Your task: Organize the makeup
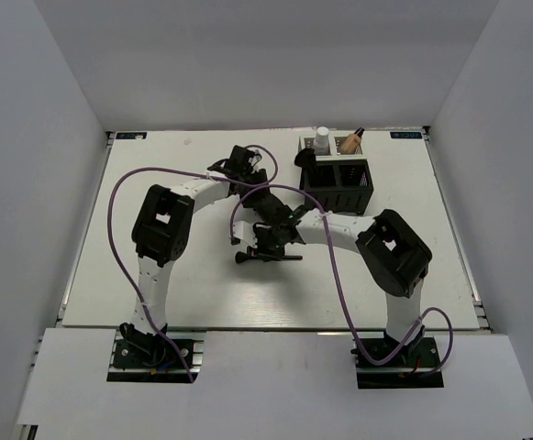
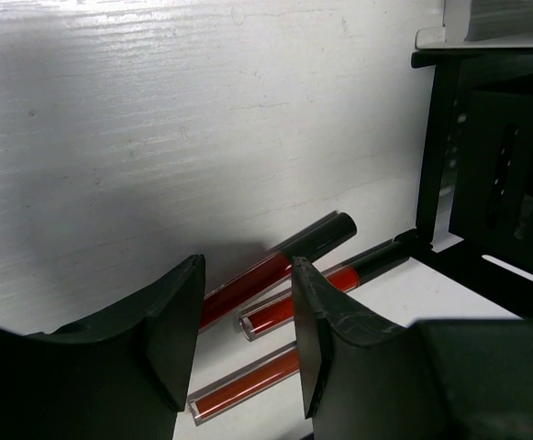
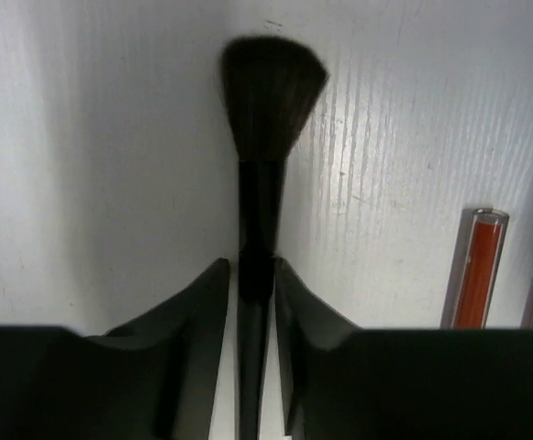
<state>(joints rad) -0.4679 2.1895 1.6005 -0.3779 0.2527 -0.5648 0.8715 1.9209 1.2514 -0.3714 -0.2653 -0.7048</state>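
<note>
Right wrist: right pincer clamps black brush; left pincer gapes above red lip gloss tubes beside mesh box on white bench.

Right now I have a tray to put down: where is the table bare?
Bare: far-left table beyond the left arm; near-right corner, right of the right arm. Crowded: mid-table, from brush and lip gloss tubes across to the box.
</note>
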